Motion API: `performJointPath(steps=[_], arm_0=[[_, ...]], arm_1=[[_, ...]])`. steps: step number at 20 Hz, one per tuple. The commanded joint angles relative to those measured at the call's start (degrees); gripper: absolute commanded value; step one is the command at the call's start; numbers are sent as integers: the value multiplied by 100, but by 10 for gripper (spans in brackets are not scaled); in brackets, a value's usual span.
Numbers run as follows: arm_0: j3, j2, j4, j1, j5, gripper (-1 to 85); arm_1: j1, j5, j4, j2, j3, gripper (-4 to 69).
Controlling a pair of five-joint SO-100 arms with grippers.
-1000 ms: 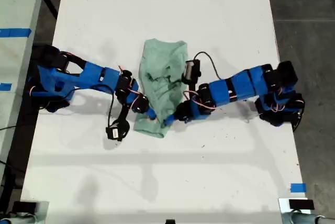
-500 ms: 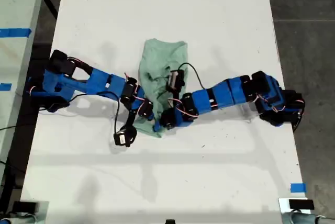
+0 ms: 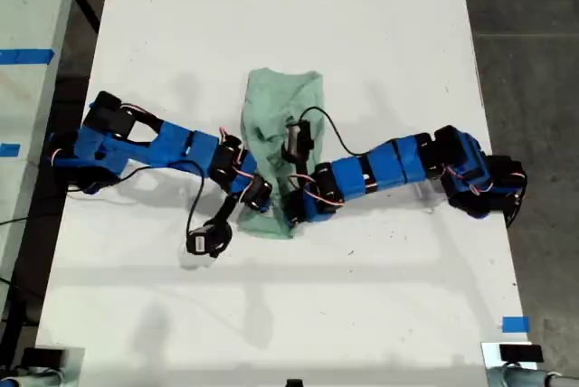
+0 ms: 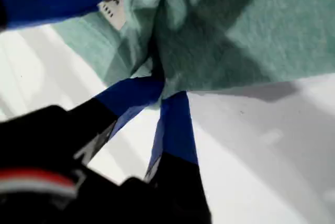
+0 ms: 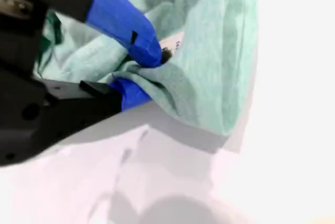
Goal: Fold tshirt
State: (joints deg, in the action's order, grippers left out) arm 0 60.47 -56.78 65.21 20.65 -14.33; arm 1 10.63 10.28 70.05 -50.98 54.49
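Note:
The tshirt (image 3: 282, 98) lies rumpled and lengthwise in the middle of the white table (image 3: 362, 297), pale mint green. Both grippers meet at its lower end in the exterior view. My first gripper (image 3: 261, 202) reaches in from the exterior view's left and is shut on a bunched fold of the tshirt (image 4: 272, 30), its blue fingers (image 4: 175, 124) pinching cloth at my first gripper (image 4: 162, 85). My second gripper (image 3: 291, 213) comes from the exterior view's right and is shut on the tshirt (image 5: 209, 51) beside the small white tag (image 5: 175, 45), as seen at my second gripper (image 5: 144, 72).
Bare white table surrounds the shirt on all sides. Blue tape marks sit on the neighbouring surface (image 3: 27, 55) at the exterior view's left and near the lower right corner (image 3: 514, 324). Dark floor runs along the exterior view's right.
Both arms have stretched inward over the shirt's lower end and closed on it. The second arm's wrist moved toward the exterior view's left, and the lower hem is more bunched.

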Motion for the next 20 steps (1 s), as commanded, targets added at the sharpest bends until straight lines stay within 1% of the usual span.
performJointPath(steps=[1, 4, 6, 8, 9, 12, 14, 15, 18, 19, 20], arm_0=[[-1248, -255, 475, 483, -492, 0], [-1547, -422, 439, 835, -554, 0], [-1714, -466, 343, 1002, -519, 0], [-1705, -686, 343, 1002, -545, 0], [-1652, -861, 510, 905, -580, 0], [-1635, -1239, 1222, 220, -1143, 0], [-1626, -1380, 1608, -475, -1731, 0], [-1644, -1441, 1767, -853, -1986, 0], [-1635, -1600, 1942, -1995, -2971, 0], [-1635, -1591, 1934, -2303, -3234, 0], [-1600, -1547, 1925, -2584, -3349, 0]], arm_1=[[536, 360, 536, -800, -756, -18], [1020, 439, 334, -1011, -1028, -18], [1187, 431, 141, -1081, -1099, -18], [1090, 492, 299, -1371, -1002, -18], [923, 589, 510, -1582, -870, -18], [123, 1195, 1301, -2162, -563, -18], [-589, 1775, 1819, -2452, -448, -18], [-967, 2118, 1969, -2646, -352, -18], [-2109, 3226, 2162, -3155, -53, -18], [-2399, 3516, 2153, -3226, 0, -18], [-2637, 3788, 2109, -3234, 62, -18]])
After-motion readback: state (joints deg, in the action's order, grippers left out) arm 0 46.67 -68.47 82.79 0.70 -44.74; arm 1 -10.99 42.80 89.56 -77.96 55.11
